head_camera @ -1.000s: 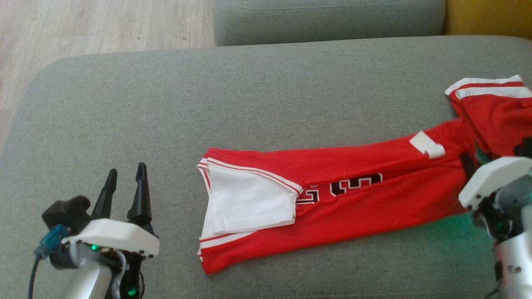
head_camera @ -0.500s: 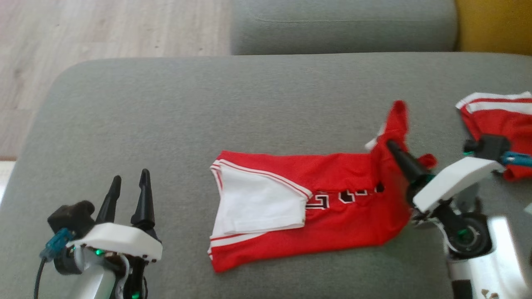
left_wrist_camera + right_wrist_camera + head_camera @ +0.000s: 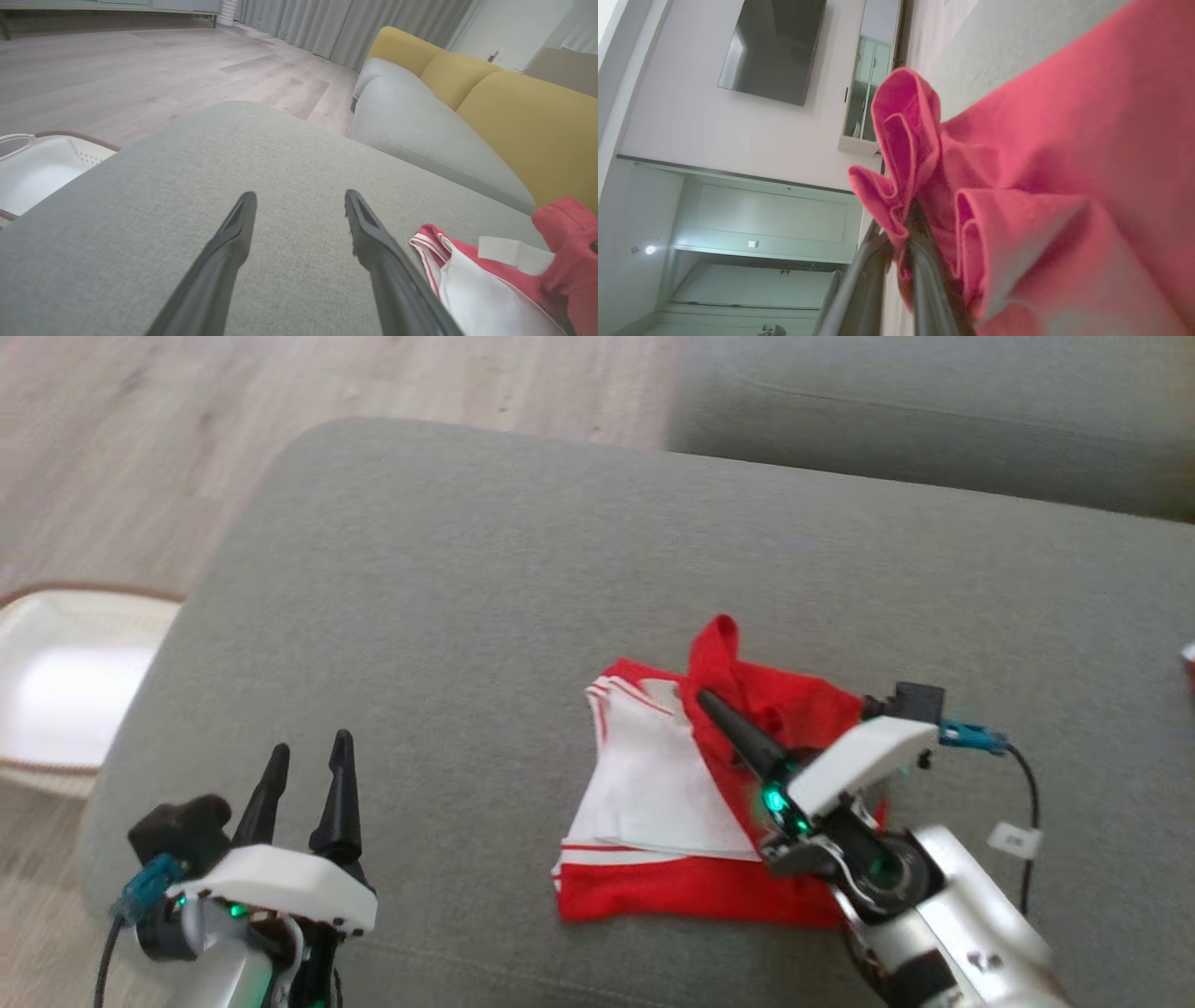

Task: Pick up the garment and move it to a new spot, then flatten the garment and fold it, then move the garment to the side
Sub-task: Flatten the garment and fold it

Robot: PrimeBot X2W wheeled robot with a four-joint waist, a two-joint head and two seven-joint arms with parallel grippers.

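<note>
The red and white garment point(image 3: 672, 896) lies bunched on the grey cushion point(image 3: 485, 579), its white panel facing up. My right gripper point(image 3: 707, 698) is shut on a raised red fold of it, held above the garment's middle. In the right wrist view the fingers point(image 3: 920, 280) pinch pleated red cloth of the garment point(image 3: 1064, 116). At the lower left my left gripper point(image 3: 311, 751) stands open with nothing in it, a little apart from the garment. The left wrist view has its fingers point(image 3: 233, 242) spread over bare cushion, with the garment point(image 3: 486, 294) to their right.
A white basket point(image 3: 56, 681) sits on the wooden floor beside the cushion's left edge. Another grey cushion point(image 3: 934, 420) lies behind, with a yellow sofa back point(image 3: 514, 107) beyond it. Bare cushion stretches left of and behind the garment.
The head camera has shifted. My right gripper has carried the garment's right end up and leftward over the rest, so the garment now lies much shorter. The left gripper stays open but has moved a little to the left.
</note>
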